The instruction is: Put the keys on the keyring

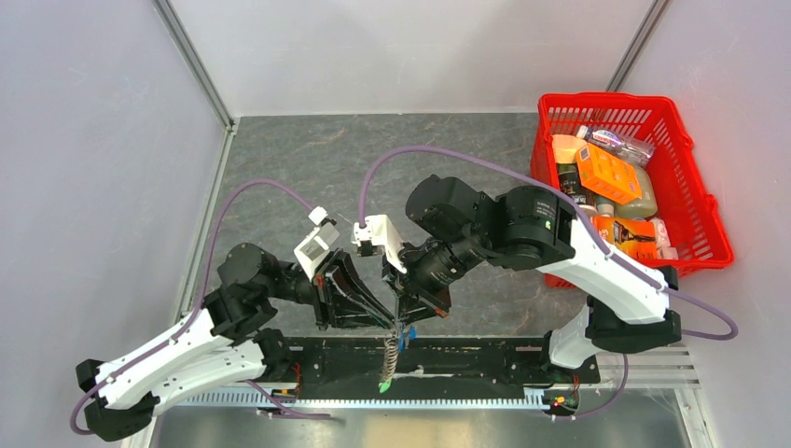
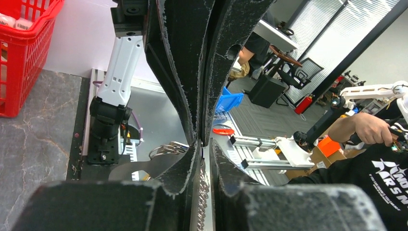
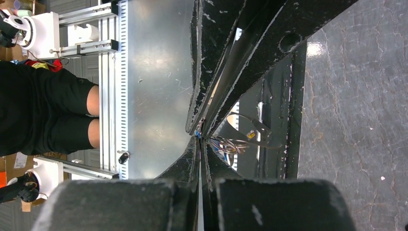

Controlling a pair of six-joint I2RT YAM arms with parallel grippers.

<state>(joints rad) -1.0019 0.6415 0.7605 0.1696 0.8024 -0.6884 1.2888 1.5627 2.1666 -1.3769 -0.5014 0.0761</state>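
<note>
Keyring hanging at the meeting fingertips, near table edge

The keyring [image 1: 390, 357] shows as a twisted silver chain dropping straight over the black base plate [image 1: 485, 359] and ending in a bright green tag [image 1: 383, 385]. A blue key cap [image 1: 401, 342] sits beside the chain top; the other keys are not resolvable. The left gripper [image 1: 387, 320] is at a narrow slit with the chain visible through it, and a grip cannot be confirmed. The right gripper [image 1: 407, 322] is fully closed, tip to tip with the left; what it pinches is hidden.
</note>
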